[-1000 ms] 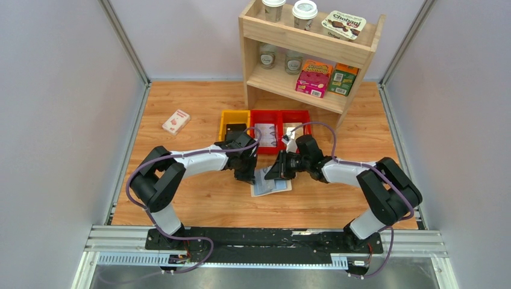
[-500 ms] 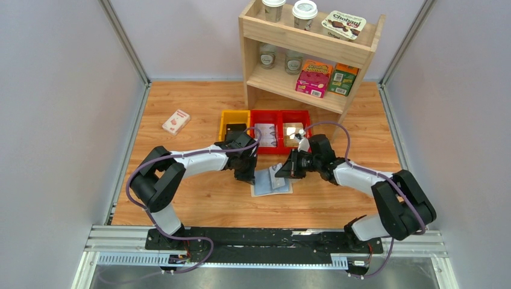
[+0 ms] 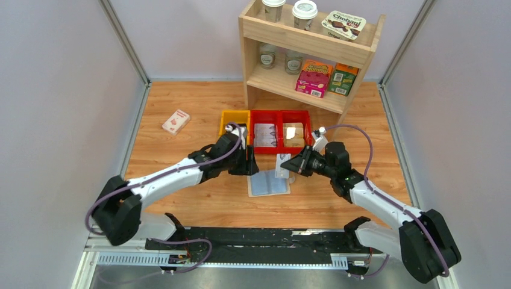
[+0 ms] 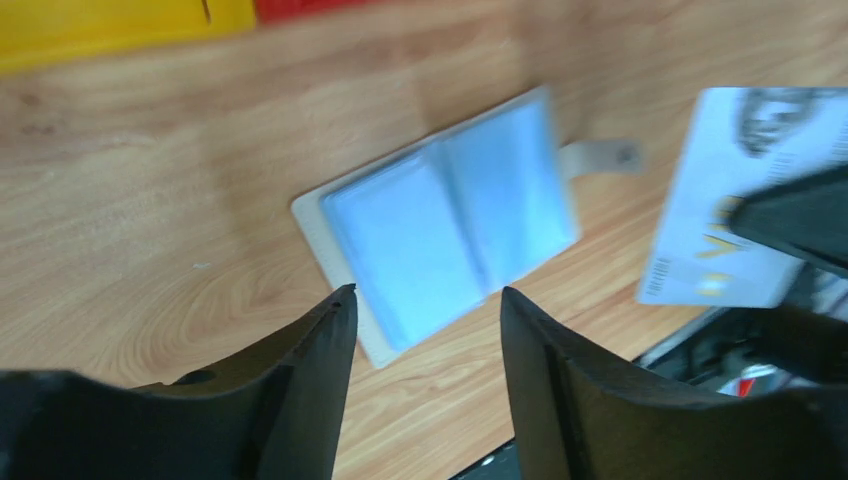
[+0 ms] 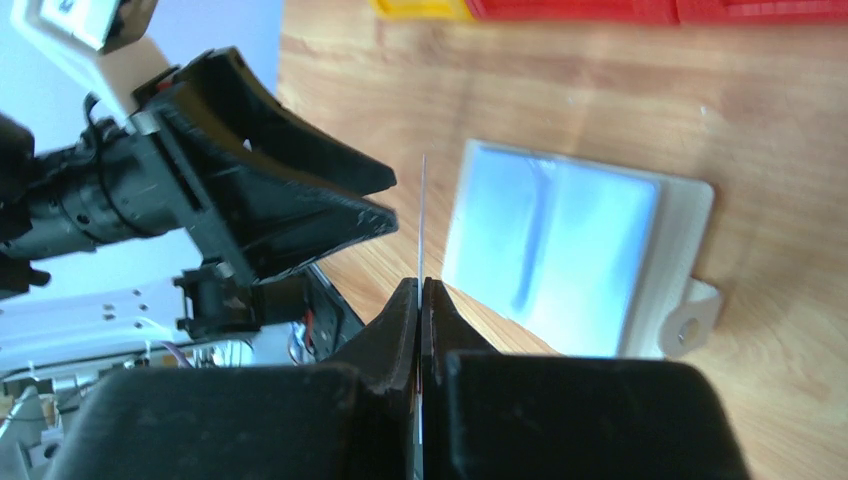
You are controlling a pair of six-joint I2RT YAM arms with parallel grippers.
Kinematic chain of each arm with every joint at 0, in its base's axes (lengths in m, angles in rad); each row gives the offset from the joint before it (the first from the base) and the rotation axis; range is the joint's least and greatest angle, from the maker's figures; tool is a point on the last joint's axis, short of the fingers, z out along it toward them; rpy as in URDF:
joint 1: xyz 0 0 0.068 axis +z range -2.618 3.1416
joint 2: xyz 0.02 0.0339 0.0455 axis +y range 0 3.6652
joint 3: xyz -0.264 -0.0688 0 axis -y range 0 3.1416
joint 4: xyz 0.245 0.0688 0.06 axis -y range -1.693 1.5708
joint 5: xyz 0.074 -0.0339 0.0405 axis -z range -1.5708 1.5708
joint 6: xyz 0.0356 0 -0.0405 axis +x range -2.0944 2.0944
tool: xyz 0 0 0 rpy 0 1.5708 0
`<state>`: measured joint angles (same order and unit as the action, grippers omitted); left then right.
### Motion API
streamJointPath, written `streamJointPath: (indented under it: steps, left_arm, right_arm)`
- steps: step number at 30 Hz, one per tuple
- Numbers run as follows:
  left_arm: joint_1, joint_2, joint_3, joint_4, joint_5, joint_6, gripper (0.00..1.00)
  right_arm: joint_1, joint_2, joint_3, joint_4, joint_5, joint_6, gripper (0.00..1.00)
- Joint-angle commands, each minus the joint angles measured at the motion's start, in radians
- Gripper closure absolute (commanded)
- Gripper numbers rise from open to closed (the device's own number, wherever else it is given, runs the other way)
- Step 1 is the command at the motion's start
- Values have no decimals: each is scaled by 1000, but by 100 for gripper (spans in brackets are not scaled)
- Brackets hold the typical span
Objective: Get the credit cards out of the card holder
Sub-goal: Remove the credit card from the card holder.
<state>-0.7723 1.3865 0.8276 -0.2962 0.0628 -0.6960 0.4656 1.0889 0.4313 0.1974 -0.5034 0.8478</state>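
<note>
The card holder (image 3: 269, 183) lies open on the wooden table, blue-grey lining up, its snap tab (image 4: 601, 157) sticking out at one side. My right gripper (image 3: 290, 165) is shut on one silver-grey credit card (image 3: 282, 165), held clear of the holder just above its far right corner. In the right wrist view this card (image 5: 423, 215) shows edge-on between the pinched jaws. My left gripper (image 3: 247, 165) hovers at the holder's far left corner, open and empty. In the left wrist view the holder (image 4: 450, 225) lies beyond the spread fingers, with the card (image 4: 720, 225) to its right.
Behind the holder stand a yellow bin (image 3: 229, 116) and two red bins (image 3: 281, 114), one holding pale flat cards, one tan blocks. A wooden shelf (image 3: 304, 37) with cups and boxes rises at the back. A white-and-red small box (image 3: 176, 121) lies far left.
My right gripper pulled the card away from the holder, moving right. My left gripper opened and lifted off the holder's left edge.
</note>
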Motion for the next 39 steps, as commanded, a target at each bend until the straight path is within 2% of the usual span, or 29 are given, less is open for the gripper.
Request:
streamJointPath:
  steps: [1,6,10,15,24,26,28,29,30,31,34,36,39]
  left_arm:
    - [-4,-216,-62,173,-60,-81,33]
    - [-4,-411,-218,485,-60,-200,25]
    - [-4,-471,-321,695,-60,-302,23]
    - [-4,-458,-378,902,-26,-382,23]
    - [-4,-366,-432,1141,20,-481,26]
    - [-4,-353,-427,1158,37,-479,30]
    - [-2,-343,-427,1184,46,-474,41]
    - [-4,-342,-429,1192,48,-474,52]
    - [-4,-343,-433,1203,45,-471,57]
    - [-4,-348,-439,1206,40,-471,67]
    - [-4,-357,-447,1206,29,-471,83]
    - [-4,-368,-452,1203,37,-461,98]
    - [-2,-405,-453,1154,40,-418,100]
  right_arm:
    - [30,-72,-3,207,109,117,100]
    - [103,-106,18,333,225,169,100]
    - [151,-90,55,401,264,183,100]
    - [194,-44,89,500,275,209,100]
    - [220,3,107,563,276,229,100]
    - [223,6,106,568,276,232,100]
    - [223,9,109,562,276,231,100]
    - [223,11,109,563,273,229,100]
    - [225,12,109,563,270,229,100]
    - [223,14,107,563,269,231,100]
    - [223,16,110,550,256,220,100]
    - [223,16,125,510,240,198,98]
    - [216,-4,139,444,210,156,86]
